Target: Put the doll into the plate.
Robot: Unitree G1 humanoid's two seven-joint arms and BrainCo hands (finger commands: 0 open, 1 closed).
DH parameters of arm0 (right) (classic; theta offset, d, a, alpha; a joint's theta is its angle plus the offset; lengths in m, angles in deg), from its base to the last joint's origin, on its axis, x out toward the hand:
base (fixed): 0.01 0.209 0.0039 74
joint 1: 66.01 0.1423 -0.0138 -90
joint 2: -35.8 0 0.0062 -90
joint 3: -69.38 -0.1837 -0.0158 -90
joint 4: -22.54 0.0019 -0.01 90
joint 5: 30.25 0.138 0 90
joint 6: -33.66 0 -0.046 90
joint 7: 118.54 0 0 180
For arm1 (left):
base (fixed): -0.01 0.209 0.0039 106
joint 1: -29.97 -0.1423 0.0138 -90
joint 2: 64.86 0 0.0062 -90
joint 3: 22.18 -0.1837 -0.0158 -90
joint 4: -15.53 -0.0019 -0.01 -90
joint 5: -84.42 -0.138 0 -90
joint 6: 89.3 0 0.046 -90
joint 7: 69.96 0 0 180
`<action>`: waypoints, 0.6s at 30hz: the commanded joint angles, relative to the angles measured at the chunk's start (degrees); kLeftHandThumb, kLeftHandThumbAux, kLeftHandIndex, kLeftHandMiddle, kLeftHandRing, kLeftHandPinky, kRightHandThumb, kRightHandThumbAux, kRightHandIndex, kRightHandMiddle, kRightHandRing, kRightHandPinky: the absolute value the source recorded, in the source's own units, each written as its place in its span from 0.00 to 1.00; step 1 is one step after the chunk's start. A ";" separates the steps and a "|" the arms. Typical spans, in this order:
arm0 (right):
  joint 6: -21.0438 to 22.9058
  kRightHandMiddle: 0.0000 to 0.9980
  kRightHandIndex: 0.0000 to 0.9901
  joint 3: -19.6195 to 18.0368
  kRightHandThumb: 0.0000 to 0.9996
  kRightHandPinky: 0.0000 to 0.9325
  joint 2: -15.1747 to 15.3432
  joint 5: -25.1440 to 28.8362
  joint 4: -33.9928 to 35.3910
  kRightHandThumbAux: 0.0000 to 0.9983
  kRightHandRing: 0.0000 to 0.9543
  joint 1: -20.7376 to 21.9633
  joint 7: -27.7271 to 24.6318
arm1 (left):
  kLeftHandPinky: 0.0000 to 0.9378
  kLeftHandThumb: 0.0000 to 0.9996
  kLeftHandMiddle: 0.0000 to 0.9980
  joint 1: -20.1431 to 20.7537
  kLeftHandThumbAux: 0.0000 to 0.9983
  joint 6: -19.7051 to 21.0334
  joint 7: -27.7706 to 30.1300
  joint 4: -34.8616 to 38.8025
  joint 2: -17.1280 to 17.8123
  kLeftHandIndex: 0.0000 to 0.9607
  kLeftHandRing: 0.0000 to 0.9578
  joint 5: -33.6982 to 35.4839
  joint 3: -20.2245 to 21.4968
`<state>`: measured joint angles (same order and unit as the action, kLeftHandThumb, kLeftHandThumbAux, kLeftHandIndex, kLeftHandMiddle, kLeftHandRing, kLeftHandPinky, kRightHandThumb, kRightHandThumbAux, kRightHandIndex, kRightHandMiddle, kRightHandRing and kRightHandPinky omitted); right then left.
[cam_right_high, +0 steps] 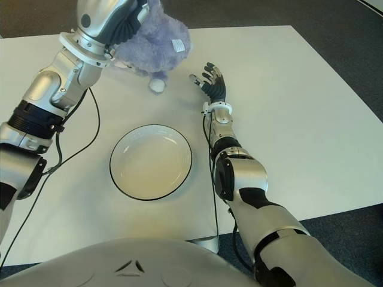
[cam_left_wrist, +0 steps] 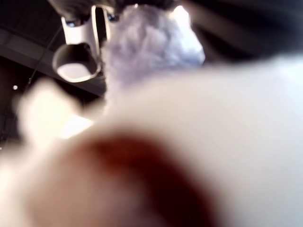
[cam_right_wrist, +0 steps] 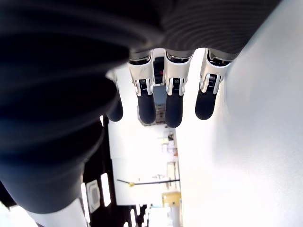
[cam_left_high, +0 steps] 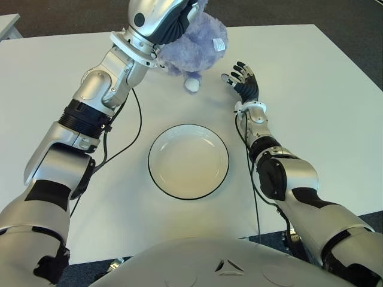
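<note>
Fingers of left hand (cam_left_high: 173, 21) clamp the doll (cam_left_high: 200, 45) near table's (cam_left_high: 311, 89) far edge; soft, light, grip body. Right hand (cam_left_high: 242, 78) spread, empty.

big white table (cam_left_high: 311, 89) in the middle | dark grey floor (cam_left_high: 72, 15) from 10 to 2 o'clock | second white tabletop corner (cam_left_high: 7, 24) at 10 o'clock

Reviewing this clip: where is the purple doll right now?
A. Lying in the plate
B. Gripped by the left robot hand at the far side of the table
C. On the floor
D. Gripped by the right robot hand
B: the left robot hand is closed on the doll beyond the plate, which holds nothing; the right robot hand is open beside it.
</note>
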<state>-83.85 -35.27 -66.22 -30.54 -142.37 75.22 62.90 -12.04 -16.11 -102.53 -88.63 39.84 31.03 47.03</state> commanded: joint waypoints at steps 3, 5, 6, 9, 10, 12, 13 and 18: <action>0.95 0.16 0.14 0.04 0.08 0.18 -0.61 0.10 -1.23 0.83 0.16 -0.68 -0.14 | 0.93 0.74 0.83 -3.16 0.69 -0.47 5.71 4.70 0.81 0.46 0.88 2.00 1.84; 1.03 0.16 0.14 0.02 0.08 0.17 -0.58 0.12 -1.26 0.84 0.16 -0.65 -0.17 | 0.93 0.74 0.84 -4.08 0.70 -0.04 8.48 6.42 0.57 0.46 0.88 3.84 2.75; 1.06 0.16 0.14 0.03 0.08 0.17 -0.57 0.09 -1.26 0.84 0.16 -0.65 -0.14 | 0.93 0.74 0.84 -4.48 0.70 0.14 9.33 7.18 0.44 0.46 0.88 4.25 3.14; 1.10 0.15 0.14 0.09 0.08 0.17 -0.54 0.01 -1.27 0.84 0.16 -0.65 -0.07 | 0.93 0.74 0.84 -5.26 0.70 0.29 10.60 8.63 0.24 0.46 0.88 4.36 3.91; 1.10 0.15 0.14 0.10 0.08 0.17 -0.54 0.00 -1.27 0.84 0.16 -0.65 -0.05 | 0.93 0.74 0.84 -5.42 0.70 0.29 10.85 8.89 0.18 0.46 0.89 4.27 4.10; 1.09 0.16 0.14 0.14 0.08 0.17 -0.53 -0.04 -1.28 0.84 0.16 -0.66 -0.03 | 0.93 0.74 0.84 -5.91 0.70 0.50 12.01 9.82 0.13 0.46 0.89 4.48 4.52; 1.09 0.16 0.14 0.16 0.08 0.17 -0.52 -0.06 -1.28 0.84 0.16 -0.66 -0.01 | 0.93 0.74 0.84 -6.12 0.70 0.57 12.52 10.18 0.10 0.46 0.89 4.56 4.72; 1.14 0.16 0.14 0.17 0.07 0.17 -0.50 -0.07 -1.30 0.84 0.16 -0.67 0.00 | 0.93 0.74 0.84 -6.90 0.70 0.39 14.37 11.70 -0.07 0.46 0.89 4.59 5.60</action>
<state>-83.85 -35.19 -66.35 -30.57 -142.44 75.29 62.80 -17.37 -15.91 -89.85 -78.20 39.82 35.13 51.76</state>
